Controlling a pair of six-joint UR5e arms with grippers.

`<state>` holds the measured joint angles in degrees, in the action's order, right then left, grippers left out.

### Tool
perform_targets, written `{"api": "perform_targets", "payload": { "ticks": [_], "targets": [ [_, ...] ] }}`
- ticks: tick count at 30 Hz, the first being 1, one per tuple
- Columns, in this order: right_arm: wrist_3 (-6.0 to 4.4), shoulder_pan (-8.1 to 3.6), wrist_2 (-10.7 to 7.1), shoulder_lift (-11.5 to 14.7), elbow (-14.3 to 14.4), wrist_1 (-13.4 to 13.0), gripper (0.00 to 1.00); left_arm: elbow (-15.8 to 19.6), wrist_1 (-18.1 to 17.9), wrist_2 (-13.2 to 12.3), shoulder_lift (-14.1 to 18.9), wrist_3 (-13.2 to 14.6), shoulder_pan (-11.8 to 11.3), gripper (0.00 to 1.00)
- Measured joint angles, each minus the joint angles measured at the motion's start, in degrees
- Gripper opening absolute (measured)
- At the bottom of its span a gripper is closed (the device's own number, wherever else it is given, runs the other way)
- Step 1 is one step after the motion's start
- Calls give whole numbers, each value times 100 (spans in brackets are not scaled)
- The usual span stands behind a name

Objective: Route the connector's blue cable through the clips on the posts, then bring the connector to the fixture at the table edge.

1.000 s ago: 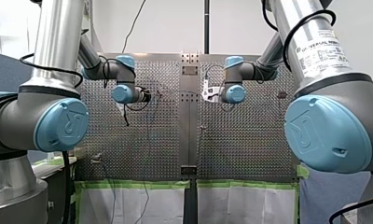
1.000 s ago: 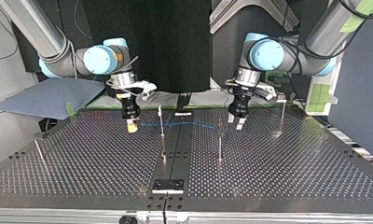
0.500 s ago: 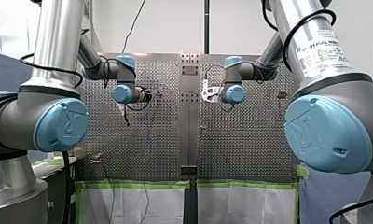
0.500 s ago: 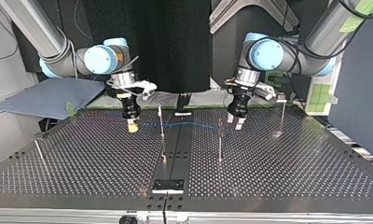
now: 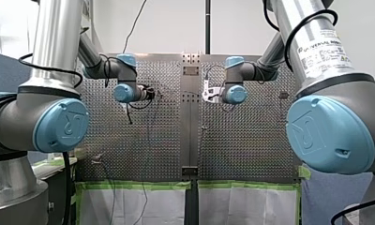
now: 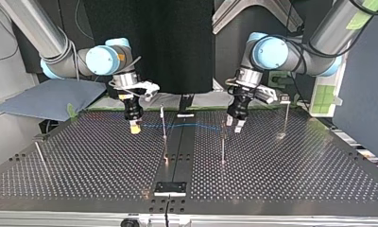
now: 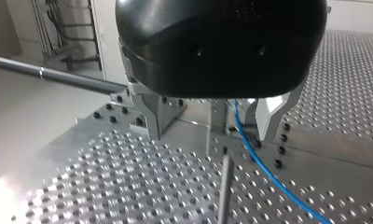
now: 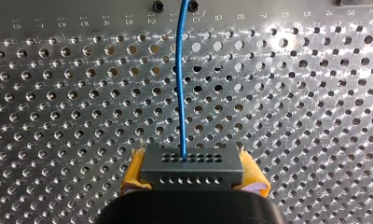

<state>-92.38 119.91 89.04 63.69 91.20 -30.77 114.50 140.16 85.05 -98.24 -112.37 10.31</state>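
My right claw (image 6: 135, 126) clamped on the grey connector (image 8: 191, 169), blue cable (image 8: 180, 84) running ahead over the worktop (image 8: 58, 116), my left claw (image 7: 209, 133) spread open around it.

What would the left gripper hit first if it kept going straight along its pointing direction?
Probably the blue cable: it crosses between the open jaws of the left gripper. Past it, the perforated table. Depth is unclear; a thin post stands close.
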Motion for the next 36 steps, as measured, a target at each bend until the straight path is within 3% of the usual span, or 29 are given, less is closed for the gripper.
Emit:
{"api": "perform_targets", "payload": {
  "ticks": [16,36],
  "targets": [
    [0,8,0,0,0,15,0,-2,-90,-328,58,-40,139,100],
    [7,44,0,0,0,56,0,-1,-366,-740,52,-515,307,100]
  ]
}}
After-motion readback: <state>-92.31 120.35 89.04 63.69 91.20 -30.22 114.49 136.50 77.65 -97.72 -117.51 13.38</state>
